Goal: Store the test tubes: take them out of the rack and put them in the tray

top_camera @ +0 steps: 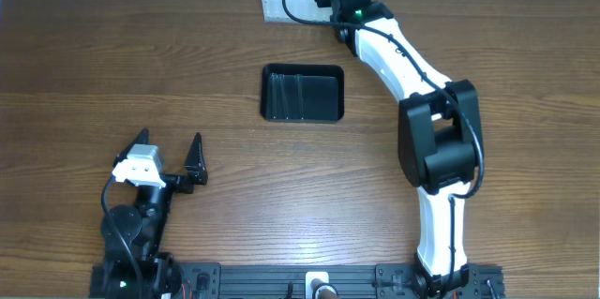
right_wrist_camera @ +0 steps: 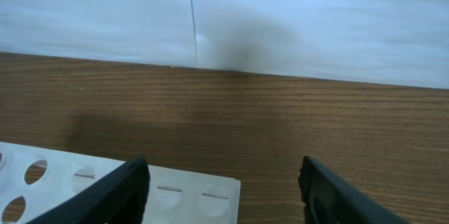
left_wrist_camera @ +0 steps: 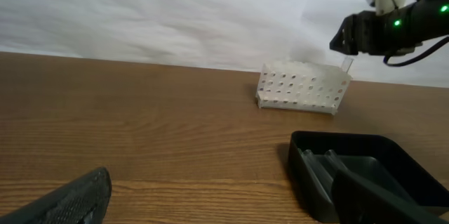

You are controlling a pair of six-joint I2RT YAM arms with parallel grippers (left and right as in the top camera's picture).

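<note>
Desk: brown wood grain, carrying all items below. Rack: white, perforated with rows of round holes, standing at the middle of the desk's far edge, close to the pale wall behind it. Tray: black, rectangular, shallow, set near the desk's centre, well apart from the rack and nearer the arm bases. Test tubes: clear, lying lengthwise side by side on the tray floor. One further clear tube: upright at the end of the rack, just below the right gripper; contact with the fingers cannot be told. Right gripper: hanging over the rack's end at the far edge, fingers spread wide, with nothing seen between them except the rack's corner and bare desk. Left gripper: raised over the desk toward the near left corner, well apart from both tray and rack, fingers spread and holding nothing. In the left wrist view, the tray lies just beyond one black finger, with the rack farther off.
</note>
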